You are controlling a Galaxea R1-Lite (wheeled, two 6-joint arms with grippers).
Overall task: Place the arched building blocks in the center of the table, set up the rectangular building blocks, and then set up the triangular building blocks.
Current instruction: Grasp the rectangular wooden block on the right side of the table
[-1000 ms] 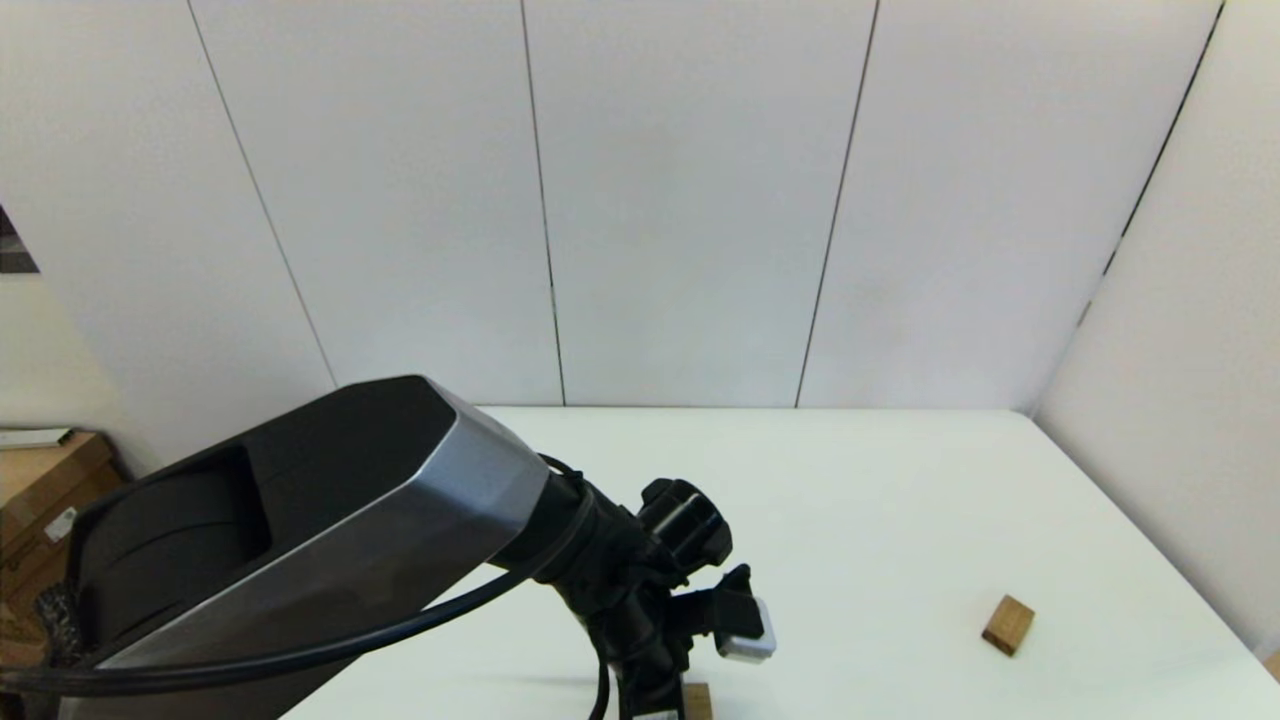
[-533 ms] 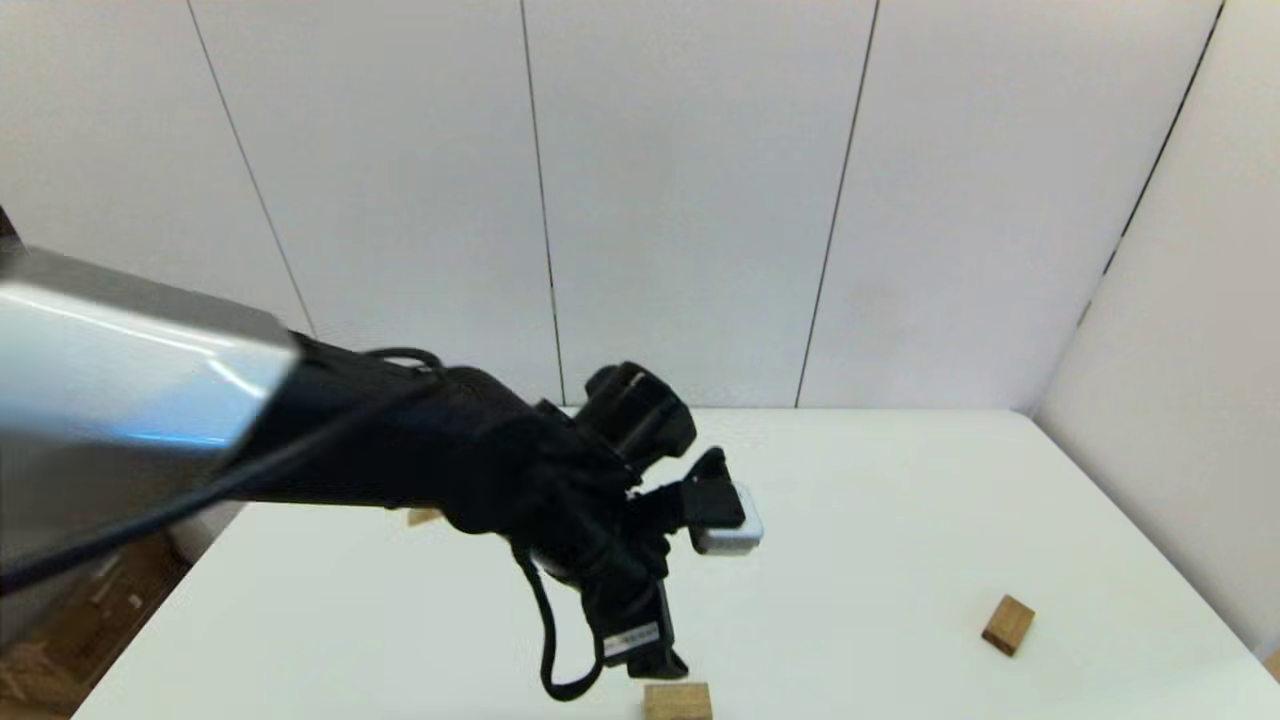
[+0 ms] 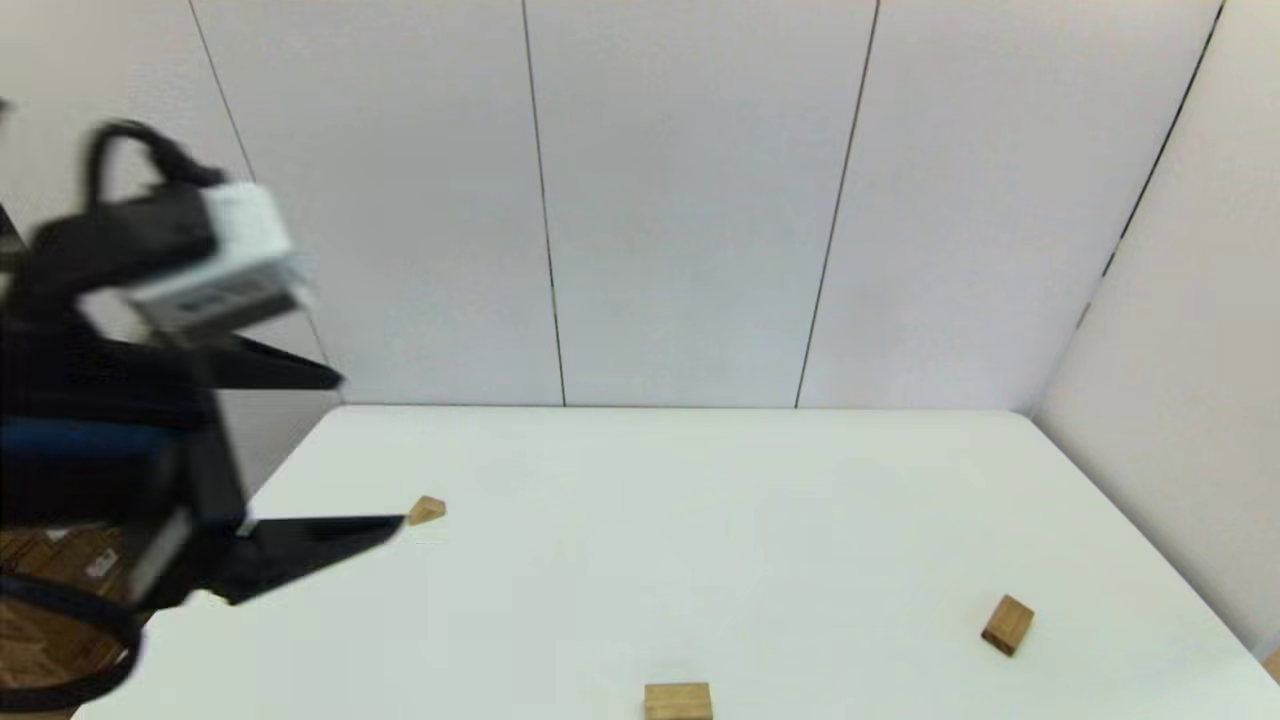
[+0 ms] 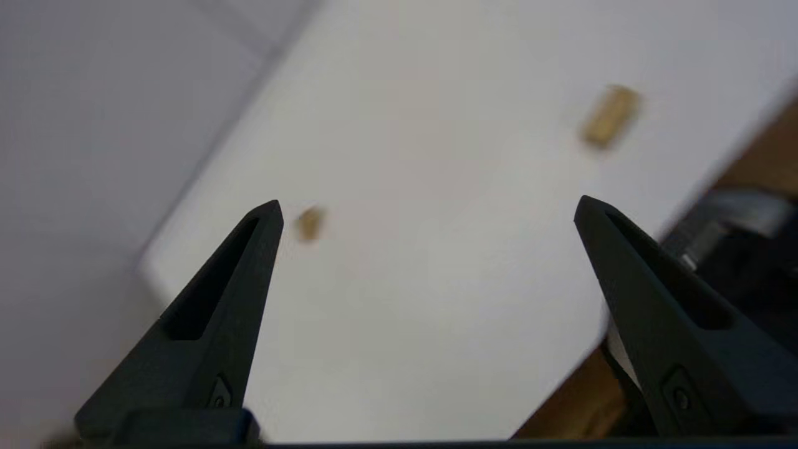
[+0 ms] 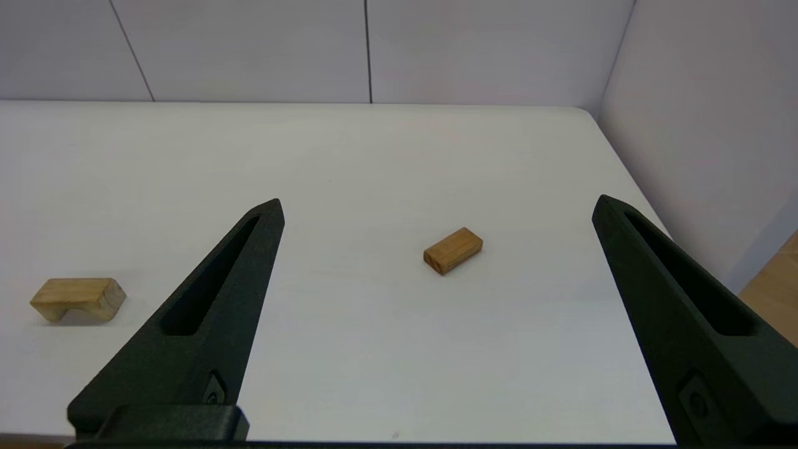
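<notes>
The arched block (image 3: 678, 700) lies at the front middle of the white table (image 3: 700, 480), arch side down (image 5: 78, 299). Over at the right lies the rectangular block (image 3: 1007, 624), flat on a broad face (image 5: 453, 249). The small triangular block (image 3: 427, 510) sits near the back left. My left gripper (image 3: 370, 450) hangs open and empty high over the table's left edge, and its lower fingertip shows close to the triangular block (image 4: 308, 223). My right gripper (image 5: 437, 204) is open and empty, back from the rectangular block; it is outside the head view.
White wall panels (image 3: 700, 200) close off the table's back and right sides. A wooden floor and boxes (image 3: 50, 560) show beyond the left edge. From the left wrist, the arched block (image 4: 611, 115) appears near the front edge, with the robot's body (image 4: 723, 237) beside it.
My left arm has risen from the arched block at the front middle and swung far left, fingers open. The arched and triangular blocks are uncovered; no block has moved.
</notes>
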